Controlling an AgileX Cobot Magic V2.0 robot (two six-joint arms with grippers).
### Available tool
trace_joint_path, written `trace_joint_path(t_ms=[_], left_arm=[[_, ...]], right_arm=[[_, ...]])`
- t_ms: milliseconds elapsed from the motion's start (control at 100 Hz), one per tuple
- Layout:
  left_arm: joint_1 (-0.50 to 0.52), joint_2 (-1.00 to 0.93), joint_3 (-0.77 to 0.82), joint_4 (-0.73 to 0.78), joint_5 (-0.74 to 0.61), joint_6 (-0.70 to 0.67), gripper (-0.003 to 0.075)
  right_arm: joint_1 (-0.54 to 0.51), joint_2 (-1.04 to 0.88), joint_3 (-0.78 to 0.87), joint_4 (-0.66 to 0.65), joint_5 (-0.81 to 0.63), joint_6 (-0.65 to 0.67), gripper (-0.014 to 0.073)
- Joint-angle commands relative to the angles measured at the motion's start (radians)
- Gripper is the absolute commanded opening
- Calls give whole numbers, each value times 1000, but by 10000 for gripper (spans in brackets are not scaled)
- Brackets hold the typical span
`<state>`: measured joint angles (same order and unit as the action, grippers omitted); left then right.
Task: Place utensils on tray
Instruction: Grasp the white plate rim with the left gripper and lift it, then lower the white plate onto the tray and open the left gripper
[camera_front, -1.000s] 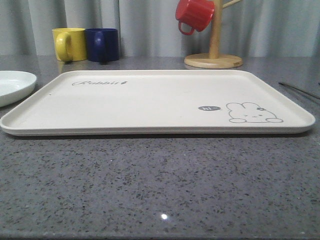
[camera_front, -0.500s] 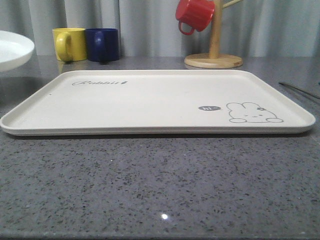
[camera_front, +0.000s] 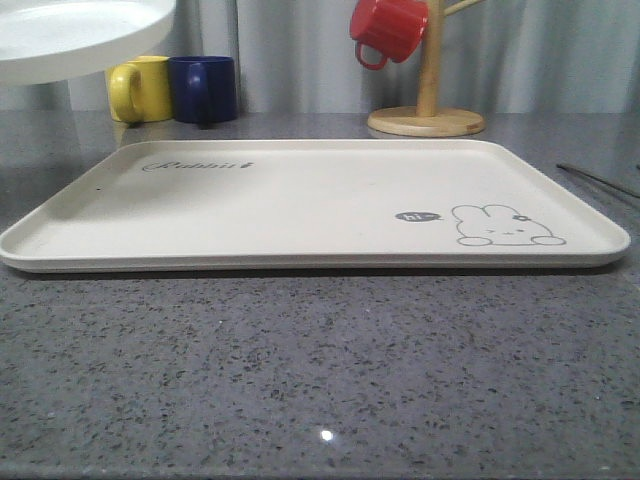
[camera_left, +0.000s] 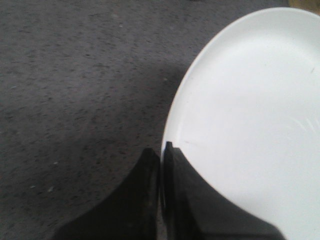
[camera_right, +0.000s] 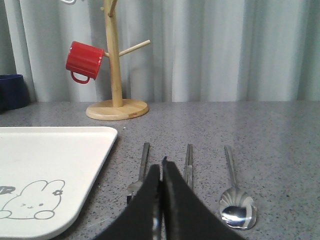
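The left gripper (camera_left: 161, 165) pinches the rim of a round, shallow white plate (camera_front: 80, 35), its two dark fingers pressed tight with only the rim's thin edge between them, and holds the dish in the air above the grey speckled countertop (camera_front: 320, 370). From the front, the plate hangs high at the left, in front of a yellow mug (camera_front: 135, 90) and beside a dark blue mug (camera_front: 203, 88), not yet over the large cream rectangular tray with its rabbit drawing (camera_front: 300, 200), which lies bare.

On the right, the right gripper (camera_right: 161, 172) hovers with its fingers brought together on nothing, above a slim silver fork (camera_right: 141, 170), a pair of straight metal chopsticks (camera_right: 188, 165) and a shiny metal spoon (camera_right: 235, 200) that lie side by side on the counter just beside the tray's edge. A red mug (camera_right: 82, 61) hangs on a wooden mug tree (camera_right: 116, 95) behind.

The grip looks precarious: a smooth plate held by a sliver of rim could tip or slip free under its own weight during a quick sideways swing. A low approach could also knock the plate's underside against the tray's raised rim, shoving the tray.
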<state>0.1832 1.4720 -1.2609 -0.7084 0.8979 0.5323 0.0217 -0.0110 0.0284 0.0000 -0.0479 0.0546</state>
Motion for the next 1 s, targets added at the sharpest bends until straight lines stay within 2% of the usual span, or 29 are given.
trace_joint_path(t_ms=[0, 280, 580, 990], left_arm=[[-73, -32, -26, -70, -42, 1, -18], [-220, 73, -90, -54, -31, -27, -18], [-358, 206, -197, 127, 8, -132, -18], [-375, 263, -206, 163, 10, -134, -18]], right_arm=[[-8, -21, -19, -8, -85, -5, -69], [-8, -21, -19, -8, -85, -5, -69], [-9, -21, -19, -8, -85, -5, -69], [-9, -21, -19, -8, -85, -5, -69]])
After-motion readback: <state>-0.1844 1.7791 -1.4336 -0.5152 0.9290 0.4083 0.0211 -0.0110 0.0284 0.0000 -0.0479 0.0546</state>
